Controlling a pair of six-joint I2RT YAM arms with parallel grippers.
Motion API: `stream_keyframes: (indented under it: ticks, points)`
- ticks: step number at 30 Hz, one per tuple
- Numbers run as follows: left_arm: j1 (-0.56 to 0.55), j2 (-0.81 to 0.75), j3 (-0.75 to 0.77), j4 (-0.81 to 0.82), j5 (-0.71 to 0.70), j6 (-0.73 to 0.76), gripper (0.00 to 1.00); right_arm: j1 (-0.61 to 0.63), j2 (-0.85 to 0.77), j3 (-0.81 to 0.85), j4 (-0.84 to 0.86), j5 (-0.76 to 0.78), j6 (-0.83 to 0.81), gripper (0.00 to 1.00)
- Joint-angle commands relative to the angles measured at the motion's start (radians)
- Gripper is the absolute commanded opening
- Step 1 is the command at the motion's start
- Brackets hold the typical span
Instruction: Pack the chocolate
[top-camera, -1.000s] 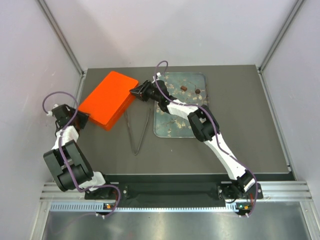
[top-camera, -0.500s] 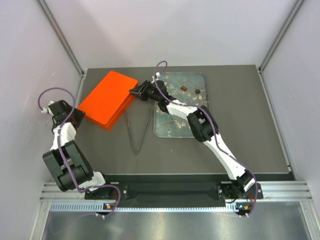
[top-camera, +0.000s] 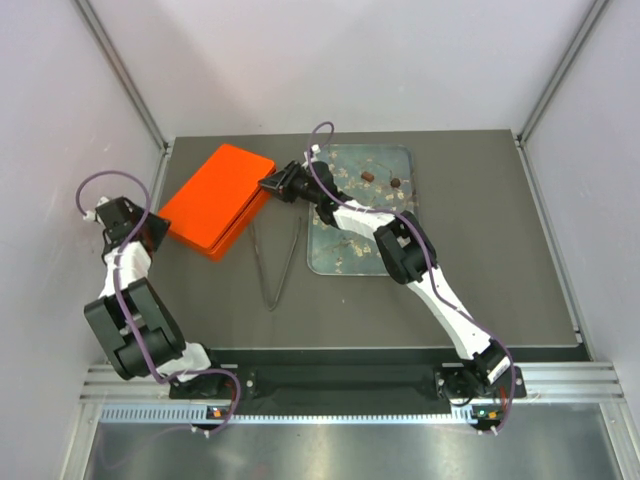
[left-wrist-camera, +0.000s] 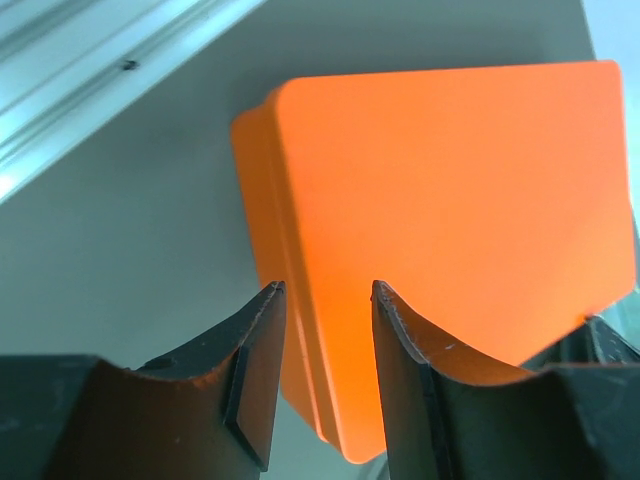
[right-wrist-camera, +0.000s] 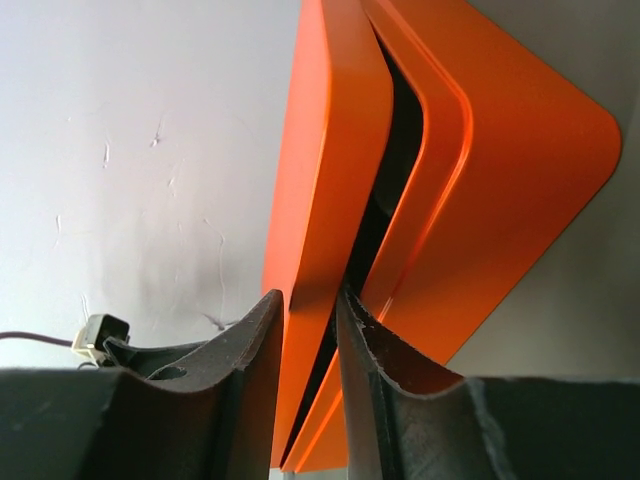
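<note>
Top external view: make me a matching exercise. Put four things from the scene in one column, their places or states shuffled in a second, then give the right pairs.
Things
1. flat orange box lid
2. thin metal tongs
3. two small brown chocolates
4. left claw

Places or states
A. on the glassy blossom-print tray
B. open, at a corner of the orange box
C. pinched in the right claw, still on the box
D. lying on the dark table between box and tray

Pairs: 1-C, 2-D, 3-A, 4-B

Orange box (top-camera: 215, 198), brown chocolate (top-camera: 368, 177), blossom-printed tray (top-camera: 340, 256), grey table (top-camera: 480, 250).
</note>
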Motion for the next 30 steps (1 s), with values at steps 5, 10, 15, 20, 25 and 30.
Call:
stream_keyframes:
  ticks: [5,10,15,20,25,30]
  points:
    - [-0.004,0.048,0.076,0.056,0.116,0.012,0.44,-0.009,-0.106,-0.101,0.048,0.012,-0.066,0.29]
    - [-0.03,0.084,0.091,0.054,0.161,0.018,0.44,-0.014,-0.147,-0.159,0.062,0.015,-0.08,0.29]
    - [-0.064,0.126,0.142,0.039,0.191,0.042,0.44,-0.02,-0.169,-0.182,0.071,0.013,-0.084,0.28]
    - [-0.13,0.192,0.293,-0.022,0.123,0.152,0.43,-0.021,-0.221,-0.207,0.025,0.013,-0.141,0.29]
    - [-0.153,0.328,0.471,-0.102,-0.017,0.246,0.41,-0.02,-0.272,-0.251,-0.053,0.019,-0.207,0.28]
    - [-0.155,0.469,0.645,-0.14,-0.101,0.318,0.4,-0.009,-0.313,-0.294,-0.096,0.024,-0.291,0.28]
